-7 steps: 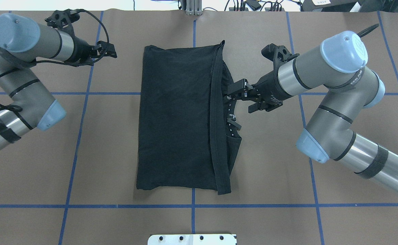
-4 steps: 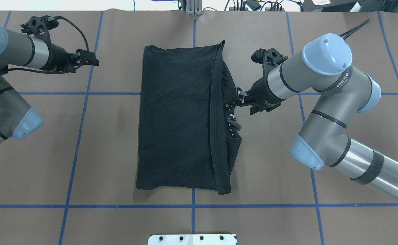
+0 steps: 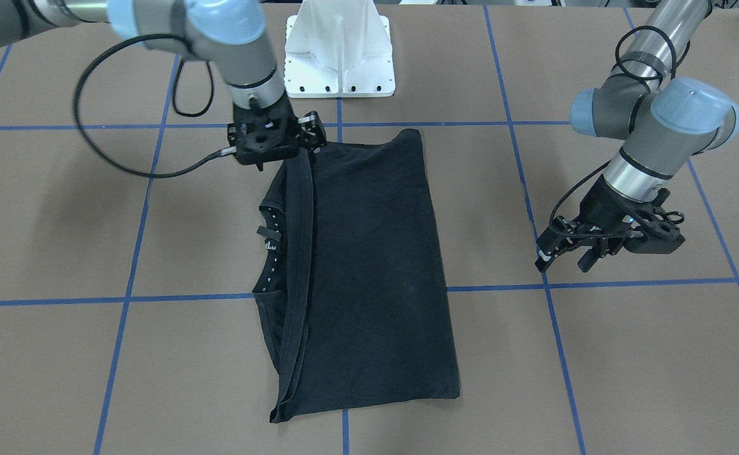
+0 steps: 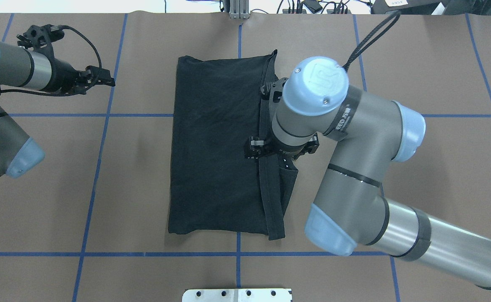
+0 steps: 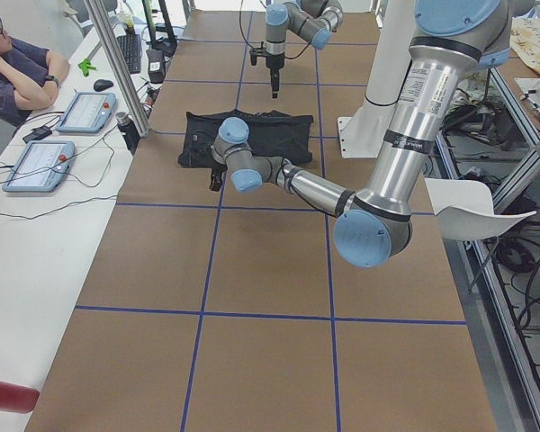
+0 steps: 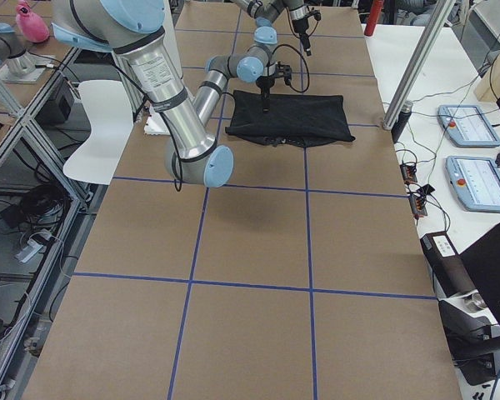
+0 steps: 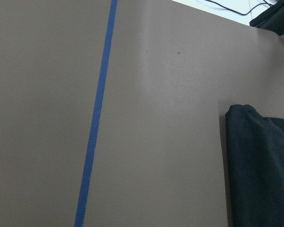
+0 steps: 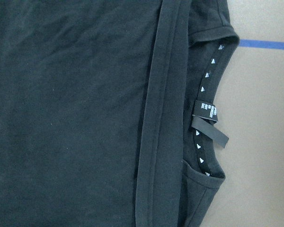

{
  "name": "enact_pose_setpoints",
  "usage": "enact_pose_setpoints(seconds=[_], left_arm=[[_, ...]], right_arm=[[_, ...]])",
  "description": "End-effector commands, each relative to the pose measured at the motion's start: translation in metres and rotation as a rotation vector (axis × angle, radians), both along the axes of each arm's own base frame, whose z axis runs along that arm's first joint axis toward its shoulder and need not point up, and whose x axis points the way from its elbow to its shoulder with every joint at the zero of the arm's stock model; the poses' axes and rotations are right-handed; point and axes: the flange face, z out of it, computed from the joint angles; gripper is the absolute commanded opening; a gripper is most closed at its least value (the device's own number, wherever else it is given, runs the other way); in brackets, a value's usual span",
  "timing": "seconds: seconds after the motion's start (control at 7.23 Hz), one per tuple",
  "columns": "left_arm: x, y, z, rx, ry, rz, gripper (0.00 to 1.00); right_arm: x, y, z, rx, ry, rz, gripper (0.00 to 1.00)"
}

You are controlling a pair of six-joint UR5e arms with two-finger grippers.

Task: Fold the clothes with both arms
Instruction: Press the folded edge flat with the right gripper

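One black T-shirt (image 3: 369, 265) lies flat in the middle of the brown, papery surface (image 3: 91, 354). It is folded into a long soft rectangle, with a thick hem band down one side. There are two grey metal arms with pale blue caps, and two black pincers.

From the front, the right pincer (image 3: 273, 140) points straight down over the shirt's collar side, near the white base (image 3: 339, 57). Its wrist hides the fingers, so there is no telling if they are apart or together. The left pincer (image 3: 562, 256) hangs tilted, well apart from the shirt. It holds nothing, and its fingers look a little apart.

From overhead, the right arm (image 4: 346, 126) bends over the hem side. The left arm (image 4: 14, 71) is off to the side.

From the left end, one person (image 5: 18, 67) sits far off.

The left wrist view shows one shirt corner and one blue tape line (image 7: 97, 127).

The right wrist view shows the collar (image 8: 206, 90), dotted with tiny white triangles, and one black label (image 8: 208, 127).
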Motion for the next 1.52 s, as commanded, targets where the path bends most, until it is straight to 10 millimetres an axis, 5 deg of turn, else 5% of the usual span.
enact_pose_setpoints(seconds=[0.0, 0.69, 1.38], left_arm=[[-0.002, 0.003, 0.002, -0.001, 0.000, -0.001, 1.00], [-0.002, 0.003, -0.002, 0.003, 0.003, -0.007, 1.00], [0.003, 0.005, 0.001, 0.000, -0.001, 0.000, 1.00]], right_arm=[[-0.031, 0.039, -0.011, 0.012, 0.081, -0.053, 1.00], [-0.087, 0.057, 0.037, 0.021, 0.207, -0.139, 0.99], [-0.102, 0.056, 0.050, 0.159, 0.201, -0.266, 0.99]])
